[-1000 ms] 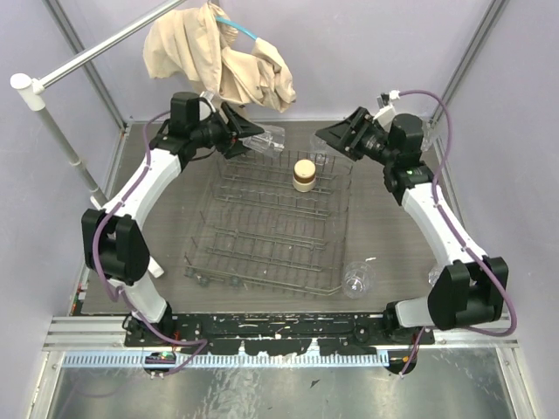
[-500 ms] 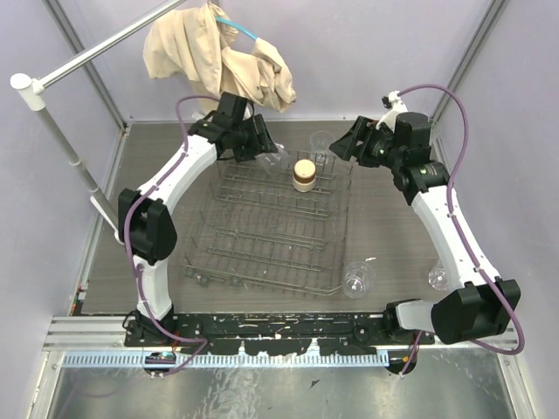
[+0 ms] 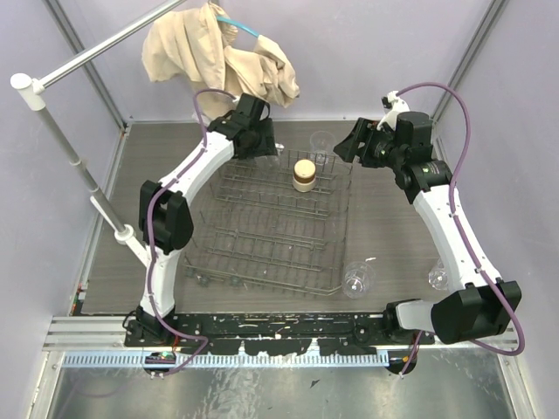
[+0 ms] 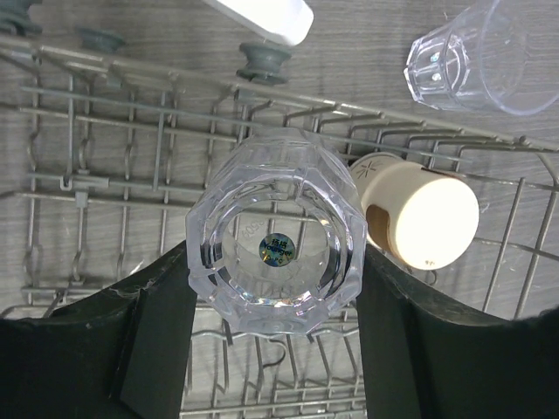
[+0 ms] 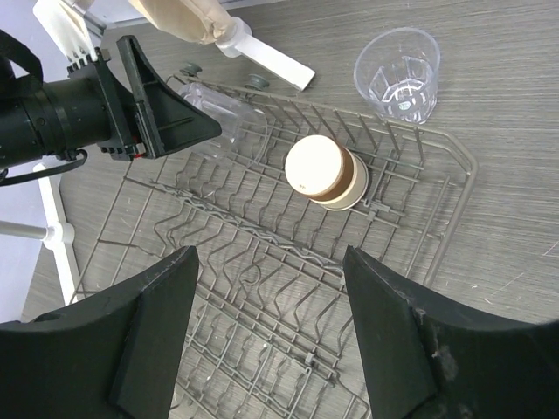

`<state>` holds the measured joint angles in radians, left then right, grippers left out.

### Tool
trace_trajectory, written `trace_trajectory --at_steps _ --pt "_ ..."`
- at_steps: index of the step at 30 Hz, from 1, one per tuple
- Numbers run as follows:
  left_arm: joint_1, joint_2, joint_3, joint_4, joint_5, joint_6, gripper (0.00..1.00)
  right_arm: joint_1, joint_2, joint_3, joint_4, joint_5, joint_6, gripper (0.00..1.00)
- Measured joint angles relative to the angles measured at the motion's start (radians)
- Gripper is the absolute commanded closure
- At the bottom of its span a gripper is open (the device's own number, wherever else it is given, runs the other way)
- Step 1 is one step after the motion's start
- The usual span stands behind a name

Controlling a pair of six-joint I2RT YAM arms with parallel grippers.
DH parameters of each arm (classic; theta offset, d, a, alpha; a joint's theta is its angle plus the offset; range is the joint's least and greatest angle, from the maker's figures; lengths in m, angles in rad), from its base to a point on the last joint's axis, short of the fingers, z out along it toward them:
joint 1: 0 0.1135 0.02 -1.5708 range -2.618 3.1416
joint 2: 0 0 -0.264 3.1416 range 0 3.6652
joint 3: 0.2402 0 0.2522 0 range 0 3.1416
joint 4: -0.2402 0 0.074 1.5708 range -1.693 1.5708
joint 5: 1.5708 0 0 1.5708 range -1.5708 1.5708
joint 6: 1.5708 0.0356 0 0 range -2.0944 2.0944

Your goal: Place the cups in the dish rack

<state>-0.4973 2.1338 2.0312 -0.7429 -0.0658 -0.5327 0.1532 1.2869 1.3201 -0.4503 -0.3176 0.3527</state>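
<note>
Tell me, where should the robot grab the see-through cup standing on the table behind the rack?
Probably across its side walls, just under the rim, coming down from above. The clear cup stands upright, mouth up, apart from the dish rack, with room around it, so the jaws fit either side. The right gripper is open, empty and nearest.

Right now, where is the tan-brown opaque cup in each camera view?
Top external: tan-brown opaque cup, far middle of the grey wire dish rack.
Left wrist: cup right of centre, beside the clear faceted tumbler.
Right wrist: cup at picture centre, in the rack.
Shared landmark: upright clear tumbler on the table beyond the rack's far edge.
</note>
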Motion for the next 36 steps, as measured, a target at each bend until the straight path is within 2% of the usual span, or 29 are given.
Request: trace_trajectory --at_steps 8,23,36 --pt "-0.047 0.101 0.137 -0.042 -0.076 0.058 1.00 -0.005 0.000 0.001 -0.010 0.006 -0.018 0.27" --pt "-0.085 0.154 0.160 -0.127 -0.154 0.077 1.00 -0.013 0.000 0.006 -0.030 0.008 -0.034 0.27" --pt "-0.101 0.222 0.259 -0.160 -0.154 0.085 1.00 -0.020 0.000 0.006 -0.031 0.007 -0.039 0.27"
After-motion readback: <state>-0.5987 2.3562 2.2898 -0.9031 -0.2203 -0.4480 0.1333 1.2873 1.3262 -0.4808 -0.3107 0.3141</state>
